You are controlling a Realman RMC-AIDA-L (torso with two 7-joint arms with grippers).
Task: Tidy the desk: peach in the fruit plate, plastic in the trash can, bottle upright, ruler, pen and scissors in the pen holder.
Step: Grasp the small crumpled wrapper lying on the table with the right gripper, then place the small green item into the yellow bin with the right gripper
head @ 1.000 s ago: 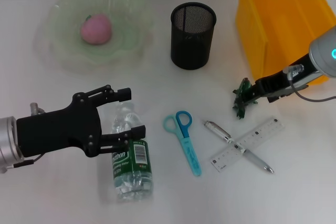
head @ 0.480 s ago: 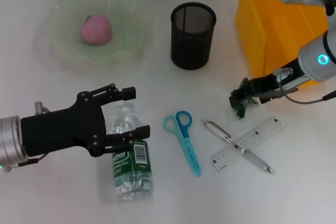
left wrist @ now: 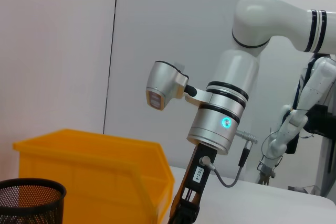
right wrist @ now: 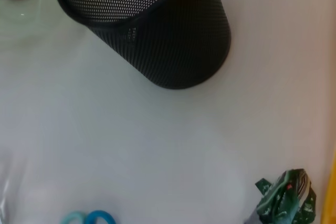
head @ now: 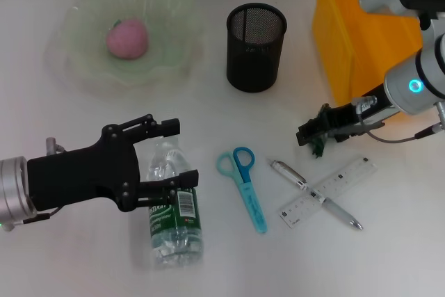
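Now we see the peach [head: 126, 38] lying in the pale green fruit plate [head: 76, 67] at the far left of the white desk [head: 83, 255]. Our left gripper [head: 174, 156] sits at the near left with its fingers spread apart, one on each side of the neck end of the bottle [head: 174, 206]. The bottle lies on its side with its green label turned up; we cannot tell whether the fingers touch it.

Our right gripper [head: 311, 132] is low over the desk at the right, just beside the near left corner of the yellow trash can [head: 354, 39]. It is open, with the crumpled green plastic [head: 318, 147] at its tip; the right wrist view shows the same wrapper [right wrist: 286, 200] close beside the can's yellow edge.

Between the two arms, at the far middle, the black mesh pen holder [head: 255, 46] stands upright. Nearer to us lie the scissors [head: 243, 186] with blue and teal handles, their blades pointing toward the near edge. Right of them the pen [head: 299, 182] lies crossed with the ruler [head: 330, 189], the two touching, both just near of the right gripper. In the left wrist view the right arm [left wrist: 223, 114] stands above the trash can [left wrist: 89, 171] and the rim of the pen holder [left wrist: 29, 195].
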